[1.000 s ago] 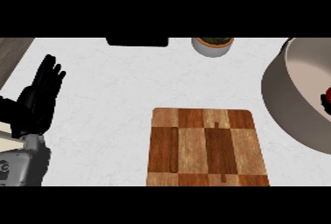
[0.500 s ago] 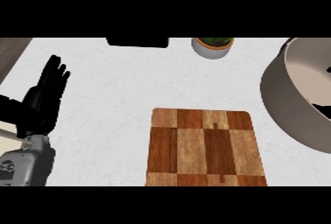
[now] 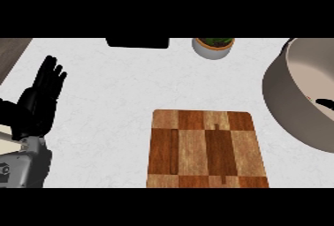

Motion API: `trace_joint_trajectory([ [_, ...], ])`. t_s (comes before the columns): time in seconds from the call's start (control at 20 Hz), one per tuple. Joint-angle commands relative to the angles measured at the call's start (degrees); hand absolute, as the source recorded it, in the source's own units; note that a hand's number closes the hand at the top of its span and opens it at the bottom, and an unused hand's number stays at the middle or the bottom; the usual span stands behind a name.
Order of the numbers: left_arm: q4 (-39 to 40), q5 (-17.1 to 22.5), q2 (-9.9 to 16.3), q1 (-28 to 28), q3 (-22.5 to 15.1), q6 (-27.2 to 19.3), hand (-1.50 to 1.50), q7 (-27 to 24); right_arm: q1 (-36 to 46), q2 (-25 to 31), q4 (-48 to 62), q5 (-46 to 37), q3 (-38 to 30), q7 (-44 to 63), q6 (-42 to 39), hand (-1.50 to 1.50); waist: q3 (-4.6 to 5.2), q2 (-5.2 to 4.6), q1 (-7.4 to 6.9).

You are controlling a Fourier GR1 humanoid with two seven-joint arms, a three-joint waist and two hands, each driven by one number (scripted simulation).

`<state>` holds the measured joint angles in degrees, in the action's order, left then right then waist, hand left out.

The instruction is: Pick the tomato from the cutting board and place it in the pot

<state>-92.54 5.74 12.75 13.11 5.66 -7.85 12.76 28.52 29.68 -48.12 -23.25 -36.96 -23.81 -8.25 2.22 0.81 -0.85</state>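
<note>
My black left hand [image 3: 39, 103] is resting open, holding nothing. The brown chequered wooden cutting board [image 3: 205, 150] is showing bare; no tomato is visible. A dark tip [image 3: 324, 102] is showing inside the large grey pot [image 3: 287, 110]; right hand unseen.

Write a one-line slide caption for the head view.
Left hand rests open beside a bare cutting board; large pot at right.

Cutting board [image 3: 206, 150] patchwork wood, matt; pot [image 3: 287, 103] smooth grey metal; counter [image 3: 117, 114] speckled white stone.
</note>
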Motion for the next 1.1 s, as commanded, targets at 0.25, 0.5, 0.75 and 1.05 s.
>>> trace_joint_trajectory([
  [0.25, -0.99, 0.63, 0.59, -1.42, 0.44, 1.24, 0.0, -0.12, 0.32, 8.41, 12.6, 10.62, -9.05, -4.07, -10.98, -1.5, -2.39, -1.26, -0.23],
  [0.5, -0.55, 0.18, -0.31, -1.36, 0.33, 0.67, 0.0, -1.25, -2.9, 15.34, 20.76, 11.36, -10.52, -11.11, -17.05, -1.5, -2.48, -1.5, -0.32],
  [0.75, -1.88, -0.67, -0.51, -2.71, -0.44, 0.55, 0.0, -0.16, -2.66, 22.11, 28.94, 10.58, -10.22, -15.4, -20.75, -1.5, -2.51, -1.51, -0.81],
  [1.05, -0.72, 1.06, 1.22, 1.41, 1.69, 1.51, 0.0, 1.98, -3.97, 24.95, 32.42, 9.82, -8.85, -19.0, -22.69, -1.5, -2.58, -1.55, -0.67],
])
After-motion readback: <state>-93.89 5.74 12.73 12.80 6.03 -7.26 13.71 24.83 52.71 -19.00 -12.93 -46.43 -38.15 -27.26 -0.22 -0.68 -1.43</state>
